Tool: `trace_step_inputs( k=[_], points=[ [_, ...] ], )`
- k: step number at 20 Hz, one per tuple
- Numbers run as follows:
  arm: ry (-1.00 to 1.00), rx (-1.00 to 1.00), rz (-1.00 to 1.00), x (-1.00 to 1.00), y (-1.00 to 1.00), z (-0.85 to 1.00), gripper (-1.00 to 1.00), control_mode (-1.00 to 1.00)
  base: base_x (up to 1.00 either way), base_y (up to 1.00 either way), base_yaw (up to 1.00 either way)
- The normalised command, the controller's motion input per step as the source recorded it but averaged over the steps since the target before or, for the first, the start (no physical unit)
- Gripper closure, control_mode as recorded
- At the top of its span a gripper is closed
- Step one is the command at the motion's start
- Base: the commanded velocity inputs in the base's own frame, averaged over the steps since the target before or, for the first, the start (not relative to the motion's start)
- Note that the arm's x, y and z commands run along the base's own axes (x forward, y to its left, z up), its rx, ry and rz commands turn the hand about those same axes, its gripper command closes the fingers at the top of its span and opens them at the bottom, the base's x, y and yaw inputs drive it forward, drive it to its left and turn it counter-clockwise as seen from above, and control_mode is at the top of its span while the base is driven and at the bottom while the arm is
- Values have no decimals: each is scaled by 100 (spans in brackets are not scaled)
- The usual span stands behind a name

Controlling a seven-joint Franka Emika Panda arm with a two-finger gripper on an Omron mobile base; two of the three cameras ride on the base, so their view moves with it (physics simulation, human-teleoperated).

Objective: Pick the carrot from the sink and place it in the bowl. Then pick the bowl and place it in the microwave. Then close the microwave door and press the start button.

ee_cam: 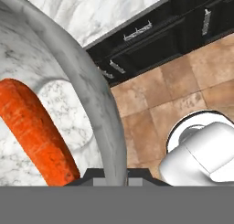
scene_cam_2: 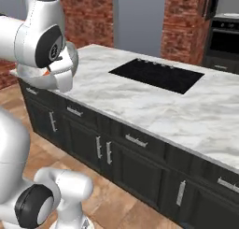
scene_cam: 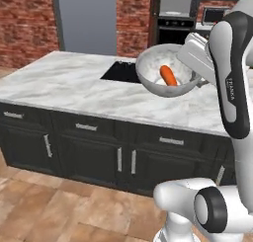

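A: Orange is showing in the left base view: the stubby bright orange carrot (scene_cam: 168, 75) is lying inside the round, deep, stone-mottled grey-white bowl (scene_cam: 150, 78).

B: Where is the bowl sitting?

A: It is not sitting; I am holding it in the air above the white marbled worktop (scene_cam: 69, 83), just beside the black rectangular cooktop (scene_cam: 121, 71) set into it. The two-finger gripper (scene_cam: 193, 78) is gripping the bowl at its right rim.

B: And the jaws?

A: In the hand view they are pinching the bowl's wall (ee_cam: 98, 104), with the carrot (ee_cam: 39, 131) lying just inside it.

B: Anything else?

A: In the right base view the bowl (scene_cam_2: 58, 81) is hanging beyond the worktop's left corner (scene_cam_2: 93, 53), over dark cabinets (scene_cam_2: 88, 144) and a tan tiled floor (scene_cam_2: 116, 200).
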Motion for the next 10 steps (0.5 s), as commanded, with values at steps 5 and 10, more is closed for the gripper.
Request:
trace_step_inputs(
  k=[5, 10],
  points=[
    [0, 0, 0, 0, 0, 0, 100, 100, 0, -45, -79],
    [0, 0, 0, 0, 0, 0, 100, 100, 0, -43, -74]
  ],
)
